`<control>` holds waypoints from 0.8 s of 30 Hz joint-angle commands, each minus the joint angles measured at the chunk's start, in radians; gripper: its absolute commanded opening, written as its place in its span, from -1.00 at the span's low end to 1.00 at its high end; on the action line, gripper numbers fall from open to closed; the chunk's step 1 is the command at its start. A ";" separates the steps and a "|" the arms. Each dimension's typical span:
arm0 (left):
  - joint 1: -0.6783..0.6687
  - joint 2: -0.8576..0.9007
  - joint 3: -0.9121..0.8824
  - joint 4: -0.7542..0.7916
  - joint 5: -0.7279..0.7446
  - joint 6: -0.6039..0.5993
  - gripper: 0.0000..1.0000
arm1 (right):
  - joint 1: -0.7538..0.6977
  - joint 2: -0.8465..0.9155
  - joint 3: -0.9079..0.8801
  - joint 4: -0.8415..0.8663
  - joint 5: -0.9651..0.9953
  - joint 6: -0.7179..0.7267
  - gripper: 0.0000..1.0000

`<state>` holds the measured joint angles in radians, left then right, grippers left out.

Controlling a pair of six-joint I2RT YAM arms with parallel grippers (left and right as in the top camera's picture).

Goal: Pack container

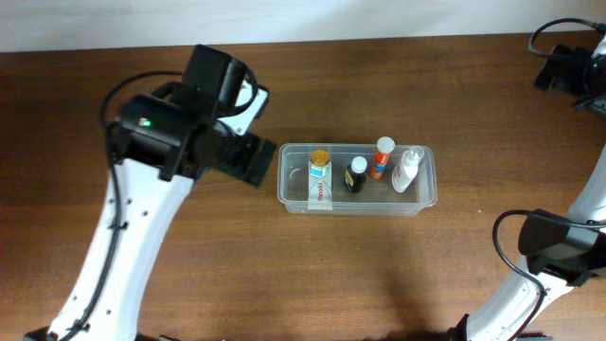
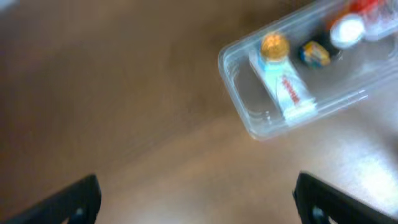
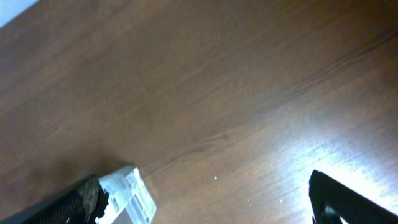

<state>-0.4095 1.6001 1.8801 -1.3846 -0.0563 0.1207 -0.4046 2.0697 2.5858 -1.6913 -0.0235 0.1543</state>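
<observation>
The clear container (image 1: 293,195) lies at the table's middle. Inside it are a white tube with an orange cap (image 1: 320,176), a dark bottle (image 1: 355,175), an orange-and-white bottle (image 1: 382,157) and a clear white bottle (image 1: 407,169). My left gripper (image 1: 258,161) is just left of the container's left end, open and empty. The blurred left wrist view shows its fingers (image 2: 199,202) wide apart over bare wood, with the container (image 2: 239,102) and the tube (image 2: 283,84) ahead. My right gripper (image 1: 566,66) is at the far right back, open and empty (image 3: 205,199).
The table is dark brown wood with a pale wall along its back edge. The clear container's end shows beyond the right gripper's left finger. The right arm's cables (image 1: 559,33) hang at the back right corner.
</observation>
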 commanded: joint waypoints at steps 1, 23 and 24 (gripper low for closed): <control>0.000 -0.120 -0.211 0.163 -0.015 0.121 0.99 | -0.002 -0.003 -0.001 -0.007 0.006 0.005 0.97; 0.322 -1.097 -1.379 0.987 -0.008 0.121 0.99 | -0.002 -0.003 -0.001 -0.007 0.006 0.005 0.97; 0.326 -1.135 -1.410 1.012 -0.008 0.121 0.99 | -0.002 -0.003 -0.001 -0.007 0.006 0.005 0.97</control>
<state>-0.0971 0.5621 0.5461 -0.4137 -0.0799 0.2260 -0.4046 2.0697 2.5858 -1.6920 -0.0227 0.1547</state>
